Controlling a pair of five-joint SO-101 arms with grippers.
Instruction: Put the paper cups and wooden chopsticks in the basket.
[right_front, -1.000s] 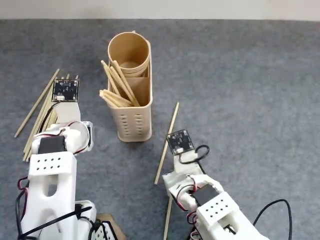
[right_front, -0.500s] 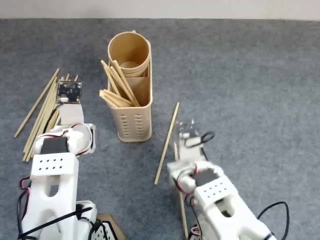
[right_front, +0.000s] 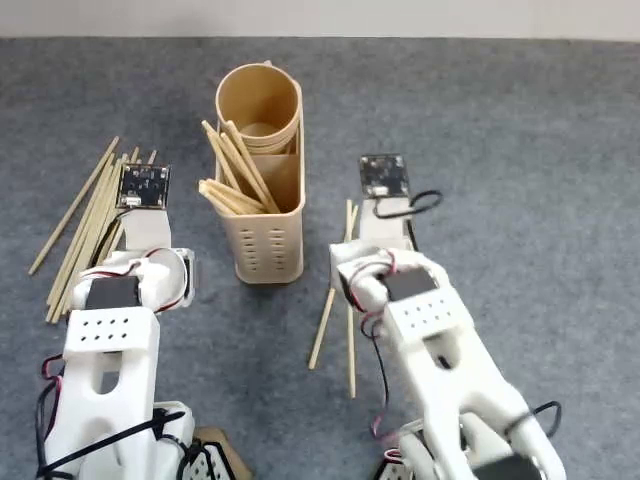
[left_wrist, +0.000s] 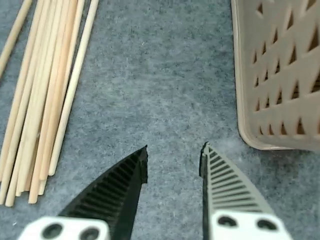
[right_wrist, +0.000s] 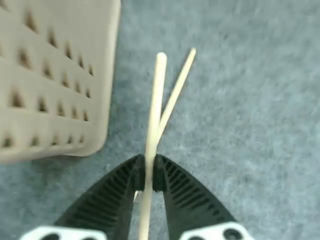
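Right hand forward, tight on chopstick

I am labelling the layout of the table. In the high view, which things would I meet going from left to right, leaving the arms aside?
chopstick pile → basket → two chopsticks

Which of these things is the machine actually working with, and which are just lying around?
Part of the job:
basket
paper cups, standing in the basket
chopsticks in the basket
chopstick pile beside the open left end effector
held chopstick, clamped in the right end effector
loose chopstick lying under it

Just lying about:
grey carpet
brown scrap
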